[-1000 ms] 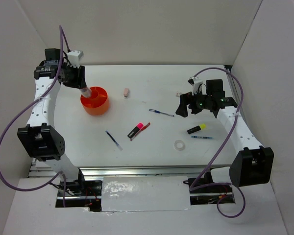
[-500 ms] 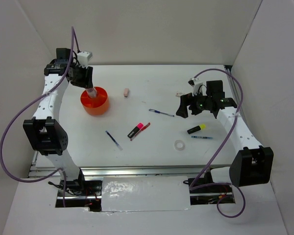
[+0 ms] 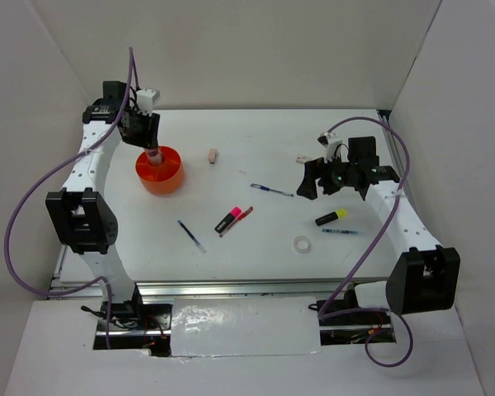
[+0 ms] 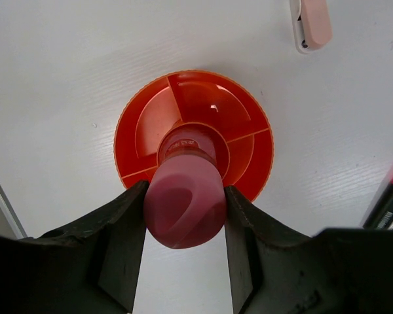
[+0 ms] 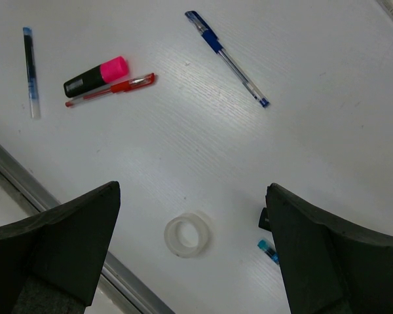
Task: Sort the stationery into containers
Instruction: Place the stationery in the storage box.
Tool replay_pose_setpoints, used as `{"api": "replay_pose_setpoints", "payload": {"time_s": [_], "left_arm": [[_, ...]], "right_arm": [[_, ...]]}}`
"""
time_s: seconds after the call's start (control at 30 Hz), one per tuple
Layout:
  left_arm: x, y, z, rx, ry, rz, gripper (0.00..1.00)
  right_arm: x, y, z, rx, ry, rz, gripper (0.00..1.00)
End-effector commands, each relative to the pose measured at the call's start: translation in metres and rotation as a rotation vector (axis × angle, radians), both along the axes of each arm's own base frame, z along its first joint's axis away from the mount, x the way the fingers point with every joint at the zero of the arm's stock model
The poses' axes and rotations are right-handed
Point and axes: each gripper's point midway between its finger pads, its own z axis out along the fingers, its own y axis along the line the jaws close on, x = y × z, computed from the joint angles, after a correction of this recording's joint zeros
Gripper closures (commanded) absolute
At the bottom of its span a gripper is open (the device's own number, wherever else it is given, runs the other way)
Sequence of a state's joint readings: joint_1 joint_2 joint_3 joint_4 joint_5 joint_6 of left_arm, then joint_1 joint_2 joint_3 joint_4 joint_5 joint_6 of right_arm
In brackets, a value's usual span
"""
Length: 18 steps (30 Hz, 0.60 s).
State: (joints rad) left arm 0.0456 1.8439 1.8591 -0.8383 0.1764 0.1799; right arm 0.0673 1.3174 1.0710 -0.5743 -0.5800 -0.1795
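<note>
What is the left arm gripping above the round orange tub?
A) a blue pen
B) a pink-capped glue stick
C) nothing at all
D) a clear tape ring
B: in the left wrist view, the left gripper has its fingers pressed on either side of a pink-capped glue stick, which points down at the orange tub.

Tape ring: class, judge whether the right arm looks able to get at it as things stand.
Probably yes. The tape ring lies flat on bare table close to the right arm, whose open jaws frame it in the wrist view. Nothing covers it, and the pen beside it lies apart.
</note>
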Motion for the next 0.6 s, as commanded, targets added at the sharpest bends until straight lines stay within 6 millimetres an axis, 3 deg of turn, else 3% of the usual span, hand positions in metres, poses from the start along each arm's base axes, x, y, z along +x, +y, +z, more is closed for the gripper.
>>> {"api": "replay_pose_setpoints", "payload": {"time_s": [0.0, 0.57], "left_arm": [[0.009, 0.001, 0.004, 0.015, -0.021, 0.002, 0.70], [0.007, -0.011, -0.047, -0.011, 0.054, -0.033, 0.56]], "right_arm": [[0.005, -0.001, 0.008, 0.010, -0.049, 0.000, 0.02], [0.005, -0.011, 0.000, -0.015, -0.018, -0.019, 0.02]]}}
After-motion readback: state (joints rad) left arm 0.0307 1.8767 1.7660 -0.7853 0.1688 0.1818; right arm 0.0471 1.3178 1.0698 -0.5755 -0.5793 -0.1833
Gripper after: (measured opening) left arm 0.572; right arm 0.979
